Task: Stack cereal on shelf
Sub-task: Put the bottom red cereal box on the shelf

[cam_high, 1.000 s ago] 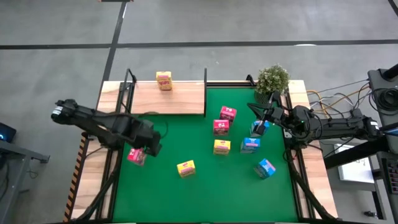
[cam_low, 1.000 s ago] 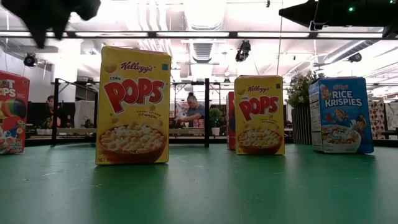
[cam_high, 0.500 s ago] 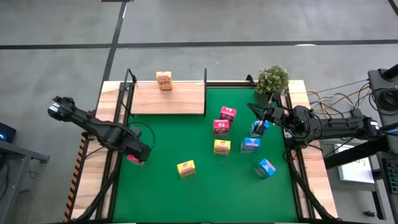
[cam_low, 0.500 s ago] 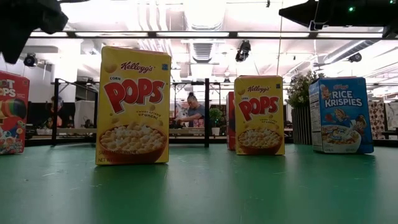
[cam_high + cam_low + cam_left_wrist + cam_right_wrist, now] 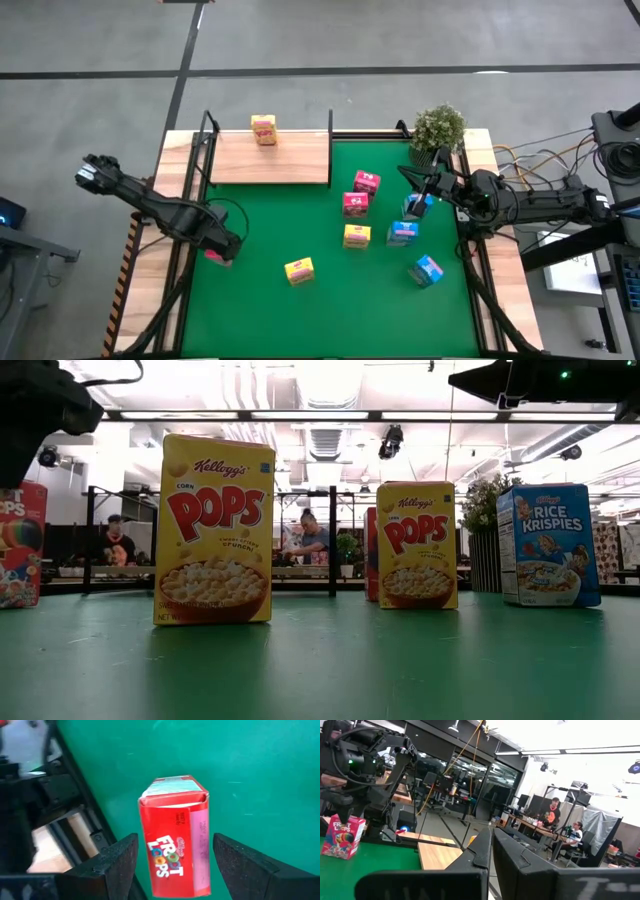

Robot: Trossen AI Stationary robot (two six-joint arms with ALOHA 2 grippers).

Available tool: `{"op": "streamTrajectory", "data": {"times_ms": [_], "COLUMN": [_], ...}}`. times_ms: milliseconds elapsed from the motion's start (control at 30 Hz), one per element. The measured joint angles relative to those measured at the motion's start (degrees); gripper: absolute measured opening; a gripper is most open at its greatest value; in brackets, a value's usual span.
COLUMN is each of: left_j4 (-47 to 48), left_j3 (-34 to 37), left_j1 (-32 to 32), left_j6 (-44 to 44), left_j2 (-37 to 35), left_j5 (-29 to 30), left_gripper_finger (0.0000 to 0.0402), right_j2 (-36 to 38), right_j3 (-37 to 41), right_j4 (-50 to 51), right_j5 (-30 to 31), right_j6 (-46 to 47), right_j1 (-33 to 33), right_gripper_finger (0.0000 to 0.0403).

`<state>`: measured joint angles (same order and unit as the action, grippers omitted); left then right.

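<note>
Cereal boxes stand scattered over the green mat [image 5: 330, 300] that covers most of the worktop, a light-wood top whose bare edge shows along the left side; beyond it the room is a bright workshop with ceiling lights, desks and a few seated people [image 5: 312, 538]. A wooden shelf [image 5: 268, 158] with thin black posts lies at the worktop's far left corner and carries one yellow box [image 5: 263, 129] near its far edge. On the mat I count two more yellow boxes [image 5: 299, 270], two pink ones [image 5: 366, 183] near the middle, and three blue ones [image 5: 427, 270] toward the right edge. A third pink box [image 5: 175, 837] stands at the mat's left edge, between the spread fingers of the left hand [image 5: 172, 870], which sit beside it without touching. The right hand [image 5: 492, 865], fingers pressed together, hangs over the right side near a small potted plant [image 5: 438, 128] at the far right corner.
</note>
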<state>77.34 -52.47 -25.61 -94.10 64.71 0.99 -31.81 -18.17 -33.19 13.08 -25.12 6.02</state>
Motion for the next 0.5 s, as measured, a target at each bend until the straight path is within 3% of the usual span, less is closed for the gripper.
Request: {"op": "streamTrajectory", "data": {"times_ms": [500], "left_j4": [-1.6], "left_j3": [-0.1], "left_j1": [0.0], "left_j6": [1.6], "left_j2": [1.6], "left_j5": [0.0], "left_gripper_finger": [0.0185], "right_j2": [0.0], "right_j3": [0.0], "right_j4": [0.0], "right_j5": [0.0], "right_j6": [0.0], "right_j1": [0.0], "right_gripper_finger": [0.0009]}}
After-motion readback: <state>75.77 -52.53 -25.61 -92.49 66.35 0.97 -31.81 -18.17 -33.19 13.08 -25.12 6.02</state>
